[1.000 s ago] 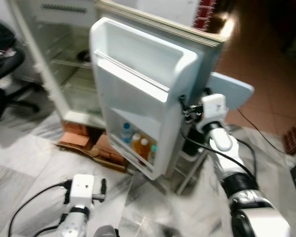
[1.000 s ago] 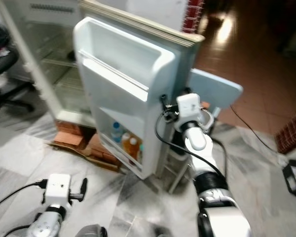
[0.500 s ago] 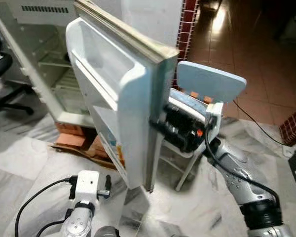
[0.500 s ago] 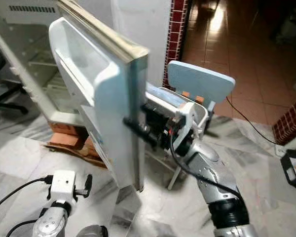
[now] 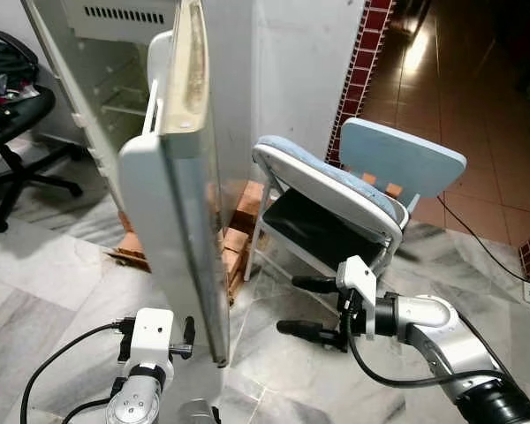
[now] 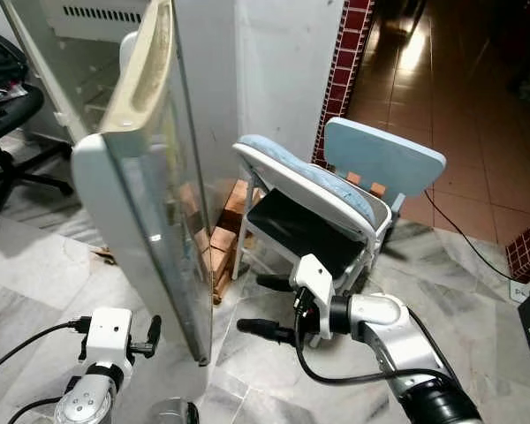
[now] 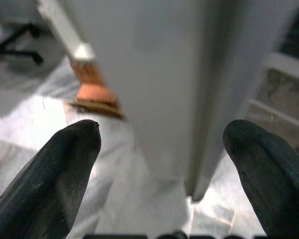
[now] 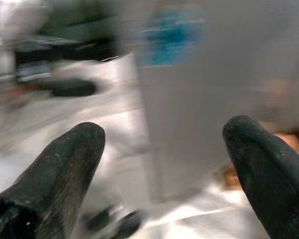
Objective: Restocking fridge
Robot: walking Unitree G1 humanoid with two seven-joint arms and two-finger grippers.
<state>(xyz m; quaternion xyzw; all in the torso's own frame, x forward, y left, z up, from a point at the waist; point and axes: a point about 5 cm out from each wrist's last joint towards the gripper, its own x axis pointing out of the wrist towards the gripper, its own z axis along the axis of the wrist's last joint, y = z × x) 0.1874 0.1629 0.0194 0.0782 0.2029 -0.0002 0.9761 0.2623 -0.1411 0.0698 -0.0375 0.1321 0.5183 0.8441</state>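
I see the fridge door edge-on, standing at about 10 o'clock from me, only partly shut. The fridge sits behind it at 11 o'clock, with its shelves showing. My right gripper is low at 1 o'clock, just beside the door's outer face but apart from it. Its two black fingers are spread wide and hold nothing. My left gripper is down at 7 o'clock near the door's bottom corner, fingers spread wide too, with nothing between them.

I think the step is closing the door. To do it well, I should lay my right fingers flat on the outer face and push slow and steady toward the fridge. I should keep my left arm out of the door's way.

The floor is pale marble tile. A blue folding chair leans at 1 o'clock. Bricks sit under the fridge. A black office chair stands at 9 o'clock. A red tiled pillar is behind.
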